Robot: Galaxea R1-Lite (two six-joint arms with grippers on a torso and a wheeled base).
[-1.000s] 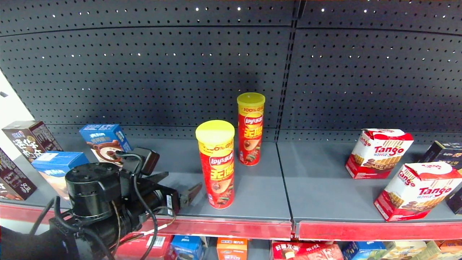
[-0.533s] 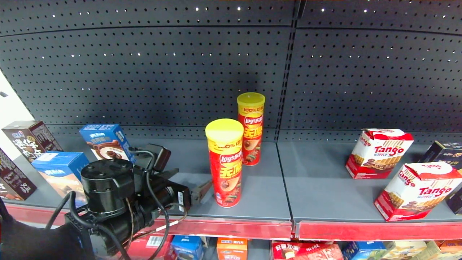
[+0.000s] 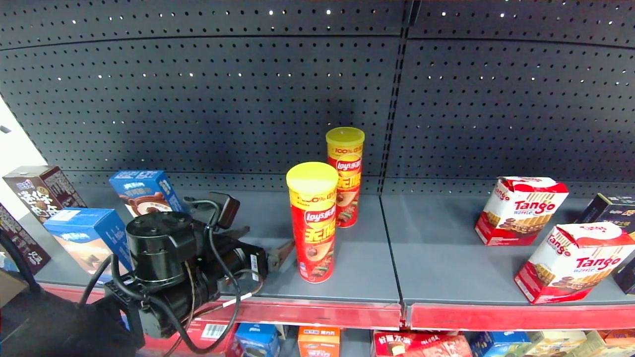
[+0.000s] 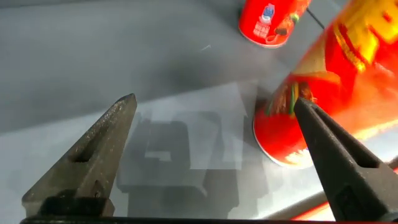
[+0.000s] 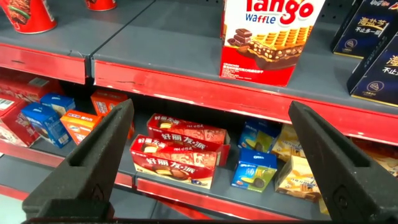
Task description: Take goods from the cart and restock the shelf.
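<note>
Red front can [image 3: 312, 223], yellow-lidded, upright on the grey shelf [image 3: 436, 258], near the front edge and just left of the seam between the two shelf boards. Rear can [image 3: 344, 176] of the same kind upright behind it and slightly to the right, close to the pegboard [image 3: 223, 99]; partly overlapped by the front one in the head view.

Left gripper [image 3: 270, 237] low over the shelf, left of the front can, pointing at its lower half. Jaws wide apart, nothing between them but bare shelf. One finger [image 4: 329, 155] just beside the can's base; contact impossible to tell.

Right gripper [image 5: 211, 107] facing the red lip [image 5: 186, 81] of the shelf, jaws likewise spread wide and holding nothing. Beyond it, a lower tier with red, blue and orange packs [image 5: 180, 152].

On the right board, two red-and-white boxes [image 3: 521, 208], one behind the other, well apart from the cans. At the left end, two blue boxes [image 3: 144, 193] and two brown boxes [image 3: 42, 188].
</note>
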